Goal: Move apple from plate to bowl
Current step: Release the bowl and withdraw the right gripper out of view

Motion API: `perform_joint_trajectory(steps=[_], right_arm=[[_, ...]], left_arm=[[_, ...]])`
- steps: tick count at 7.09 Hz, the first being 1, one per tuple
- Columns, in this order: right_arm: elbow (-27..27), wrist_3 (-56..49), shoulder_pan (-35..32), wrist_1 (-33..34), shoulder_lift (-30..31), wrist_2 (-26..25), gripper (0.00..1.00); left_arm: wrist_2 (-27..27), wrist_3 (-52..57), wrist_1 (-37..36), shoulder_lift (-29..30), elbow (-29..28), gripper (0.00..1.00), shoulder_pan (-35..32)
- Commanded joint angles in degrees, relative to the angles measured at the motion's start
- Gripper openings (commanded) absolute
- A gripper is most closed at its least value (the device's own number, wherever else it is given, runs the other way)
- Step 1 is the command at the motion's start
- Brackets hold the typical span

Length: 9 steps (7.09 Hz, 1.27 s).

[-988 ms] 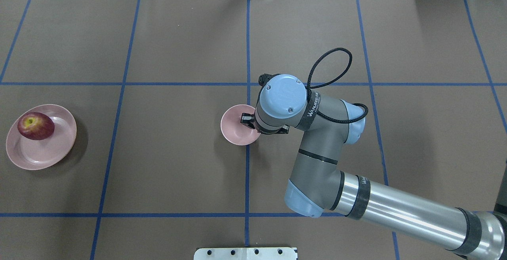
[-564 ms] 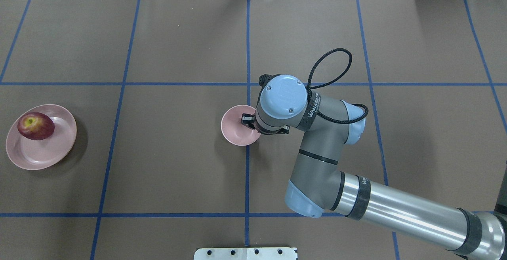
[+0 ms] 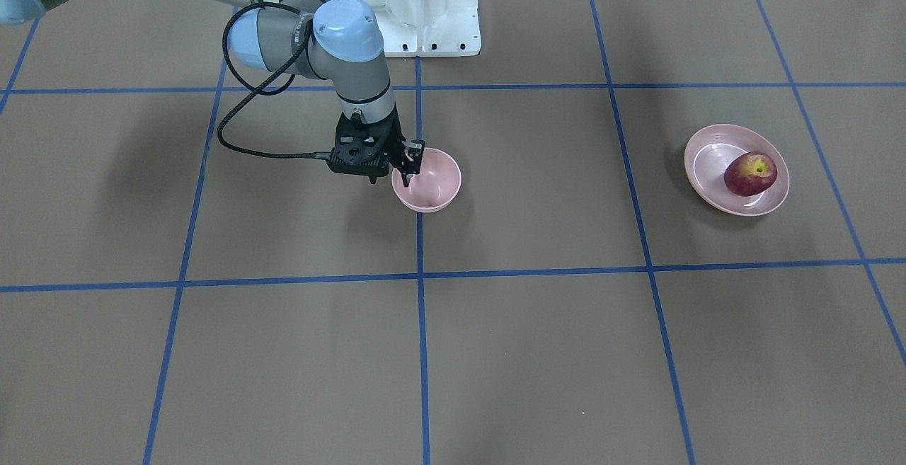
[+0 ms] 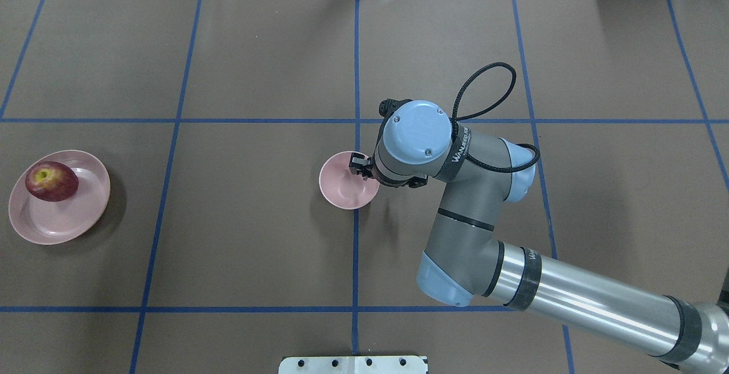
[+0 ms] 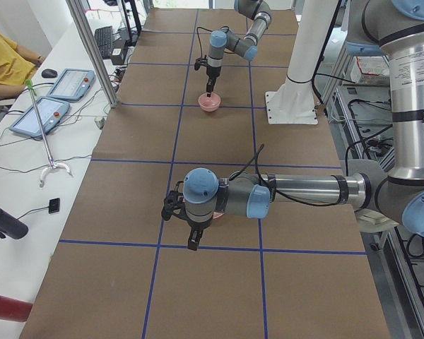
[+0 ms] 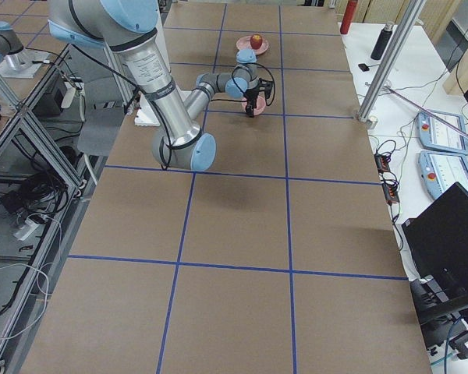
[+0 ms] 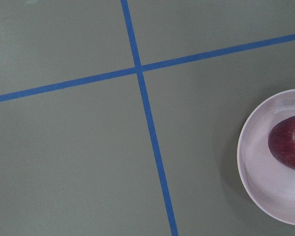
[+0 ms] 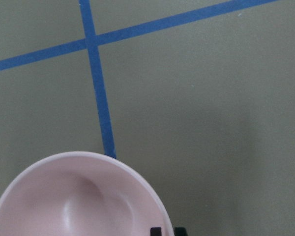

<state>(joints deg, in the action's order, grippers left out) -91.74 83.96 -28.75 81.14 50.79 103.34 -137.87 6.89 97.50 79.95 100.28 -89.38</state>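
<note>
The dark red apple [image 4: 51,181] lies on the far part of the wide pink plate [image 4: 68,220] at the table's left. It also shows in the left wrist view [image 7: 289,149]. The small deep pink bowl [image 4: 342,189] stands empty at the table's middle. My right gripper [image 4: 360,168] is at the bowl's right rim. In the right wrist view its fingertips [image 8: 156,231] show at the rim; it is partly open and still opening. My left gripper [image 5: 191,242] hangs beside the plate and shows only in the exterior left view. I cannot tell if it is open.
Blue tape lines [image 4: 356,249] divide the brown table into squares. The robot's white base plate [image 3: 425,5] stands at the table's near edge. The plate [image 3: 708,161] and the bowl [image 3: 435,182] are about a square and a half apart.
My right wrist has shifted a little to the right and away from the robot. The bowl has slid slightly right with it. The apple and plate have not moved.
</note>
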Motion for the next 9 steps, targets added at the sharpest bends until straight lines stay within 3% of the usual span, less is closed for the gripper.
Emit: perform_joint_trajectory(steps=[1, 3, 5, 6, 8, 9], right_arm=[[-1.95, -1.42, -6.98, 0.08, 0.54, 6.22, 1.0], [-5.72, -15.75, -17.95, 0.16, 8.4, 16.67, 1.0], [-5.82, -32.38, -27.72, 0.25, 15.71, 23.63, 1.0], [-5.73, -40.63, -31.42, 0.16, 19.57, 24.53, 1.0], [-5.38, -60.91, -41.51, 0.34, 28.1, 27.43, 1.0], [-4.77, -70.67, -45.91, 0.43, 32.23, 27.7, 1.0]], left_arm=[[0.05, 0.06, 0.75, 1.68, 0.53, 0.98, 0.09], [-0.03, -0.65, 3.57, 4.59, -0.6, 0.98, 0.17], [-0.56, -0.03, 10.21, 3.64, -1.04, 0.98, 0.17], [-1.34, -0.64, 15.3, 2.93, -1.48, 0.98, 0.35], [-1.79, -2.21, 16.05, 3.18, -1.23, 0.99, 5.59], [-1.44, -9.36, 19.27, 3.63, -1.22, 1.0, 7.36]])
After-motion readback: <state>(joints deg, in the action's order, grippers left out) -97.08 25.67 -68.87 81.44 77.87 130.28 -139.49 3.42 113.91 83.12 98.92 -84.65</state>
